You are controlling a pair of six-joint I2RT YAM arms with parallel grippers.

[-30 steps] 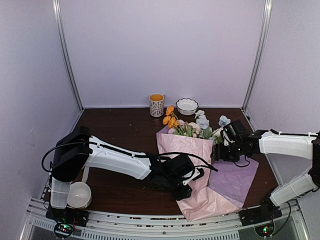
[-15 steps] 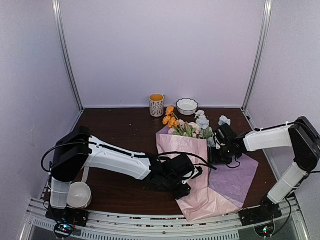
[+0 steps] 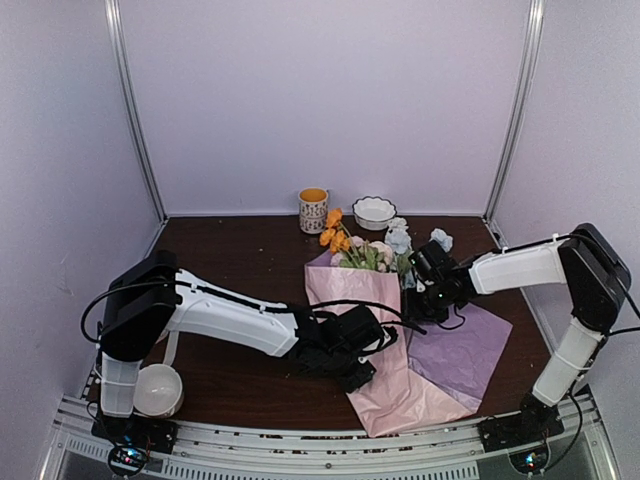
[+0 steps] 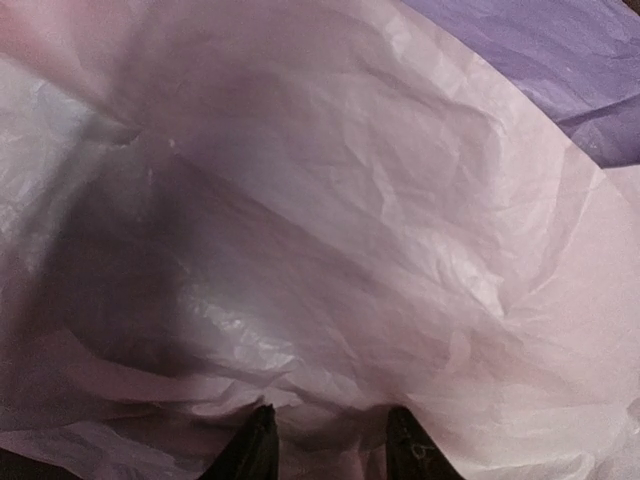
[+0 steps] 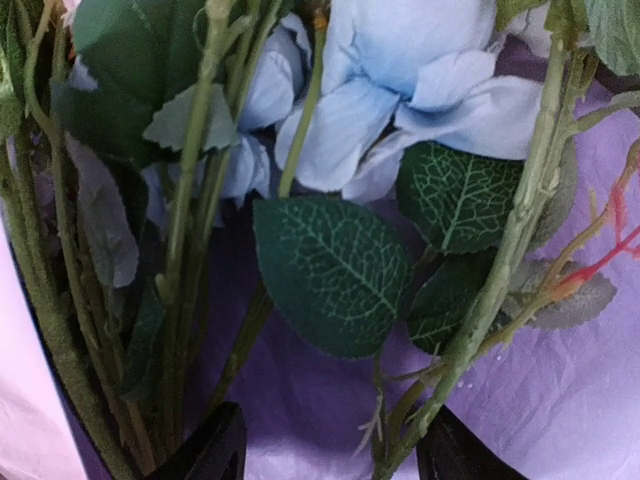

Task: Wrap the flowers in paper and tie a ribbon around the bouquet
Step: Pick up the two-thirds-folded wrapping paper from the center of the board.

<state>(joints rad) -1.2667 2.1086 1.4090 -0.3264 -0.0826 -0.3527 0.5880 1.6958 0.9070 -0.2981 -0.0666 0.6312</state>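
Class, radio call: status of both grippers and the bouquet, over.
Left gripper on the paper, grip unclear. Right gripper open around stems of the flowers. Paper half folded; ribbon not seen.

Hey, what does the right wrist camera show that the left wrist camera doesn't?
Only the right wrist view shows the flowers: pale blue blooms, veined leaves and green stems, with the right gripper open near the stems. Only the left wrist view shows the left gripper, its fingertips at a broad crumpled pink spread. Both show the paper, pink and lilac faces alike.
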